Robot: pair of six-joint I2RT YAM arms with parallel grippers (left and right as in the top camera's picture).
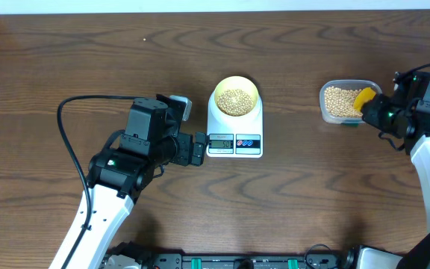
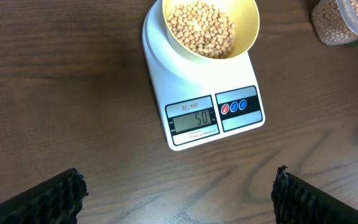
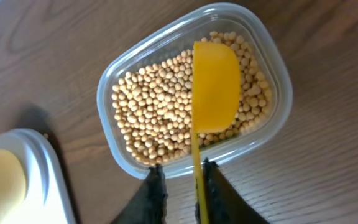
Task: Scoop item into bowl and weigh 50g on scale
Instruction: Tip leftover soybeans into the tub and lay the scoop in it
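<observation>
A dark wooden desk (image 1: pixel 66 60) carries a white digital scale (image 1: pixel 234 142) near its middle. A small pale yellow bowl (image 1: pixel 216 96) sits on the scale's round platform, partly filled with small tan beans (image 1: pixel 235 99). In the left wrist view the scale's display (image 2: pixel 194 119) reads 50, with round buttons just beside it.

The left gripper (image 2: pixel 179 179) hovers well above the desk just in front of the scale, pointing at the display. Its two black fingers are spread wide apart, holding nothing and touching nothing.

Well to the right of the scale stands a clear plastic tub (image 1: pixel 325 104) holding more of the same beans. The right gripper (image 3: pixel 194 199) is drawn in narrow around the thin handle of a bright yellow scoop (image 3: pixel 215 87), easing open. The scoop's head lies over the beans on the tub's right side, and it looks empty.
</observation>
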